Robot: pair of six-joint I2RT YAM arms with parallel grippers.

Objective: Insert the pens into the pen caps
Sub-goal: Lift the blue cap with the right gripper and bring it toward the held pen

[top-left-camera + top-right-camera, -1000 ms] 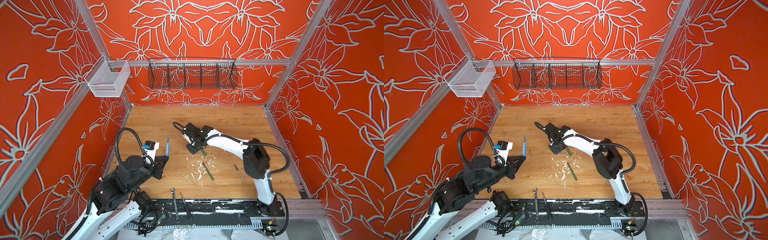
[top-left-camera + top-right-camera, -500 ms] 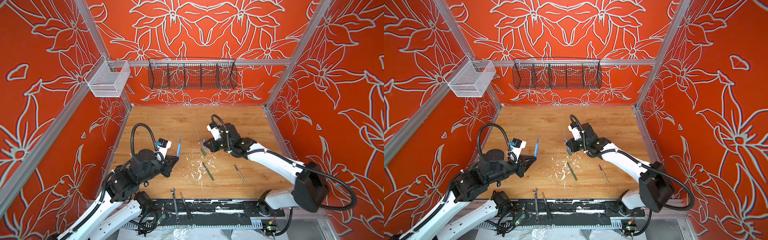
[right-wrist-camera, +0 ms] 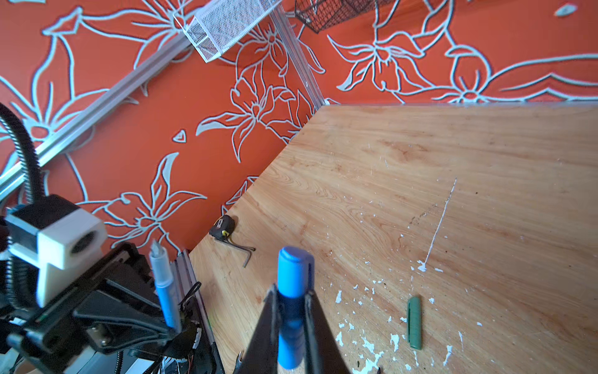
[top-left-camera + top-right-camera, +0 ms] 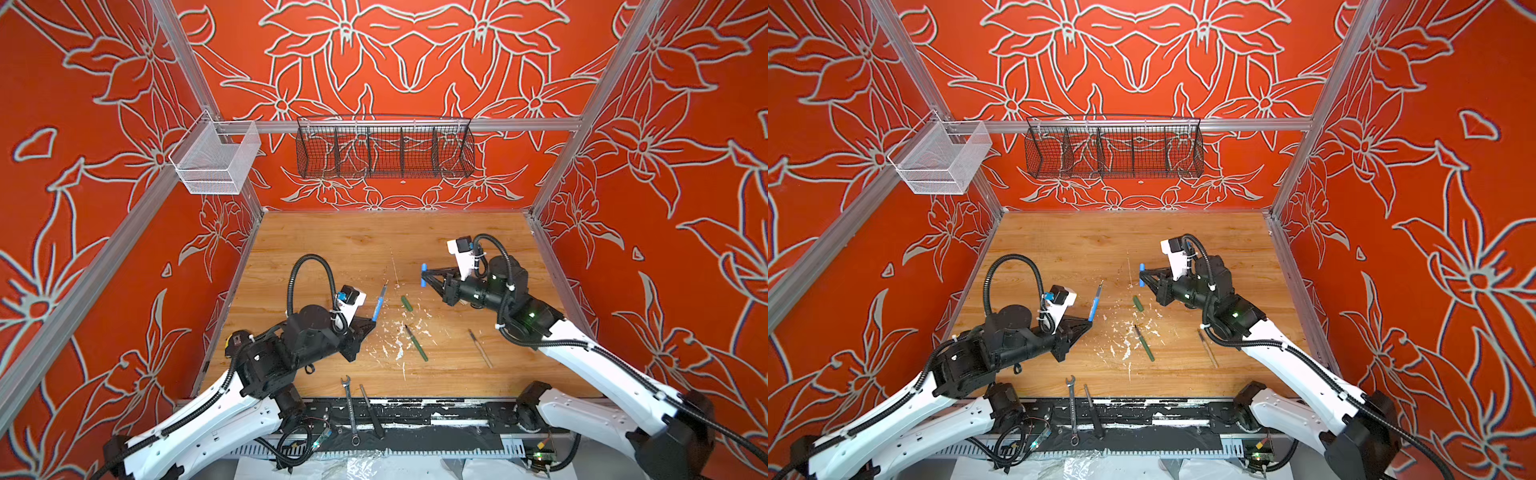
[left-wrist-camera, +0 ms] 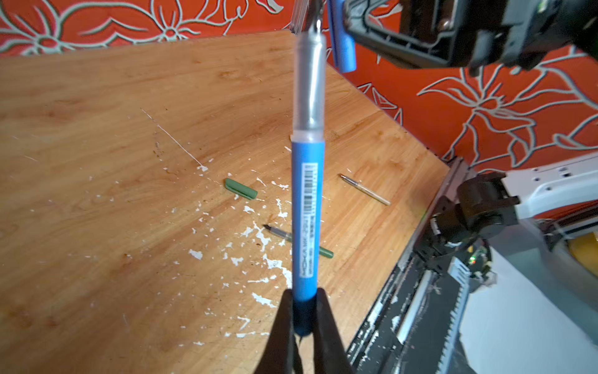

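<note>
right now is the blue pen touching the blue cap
Apart. In both top views bare table shows between the tip of the blue pen and the blue cap.

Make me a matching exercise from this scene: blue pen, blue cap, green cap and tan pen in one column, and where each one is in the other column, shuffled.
Column one:
1. blue pen
2. blue cap
3. green cap
4. tan pen

Column two:
A. on the table, right of the green pen in both top views
B. clamped in the right gripper
C. on the table, beyond the green pen's dark tip
D. clamped in the left gripper

Pairs: 1-D, 2-B, 3-C, 4-A
</note>
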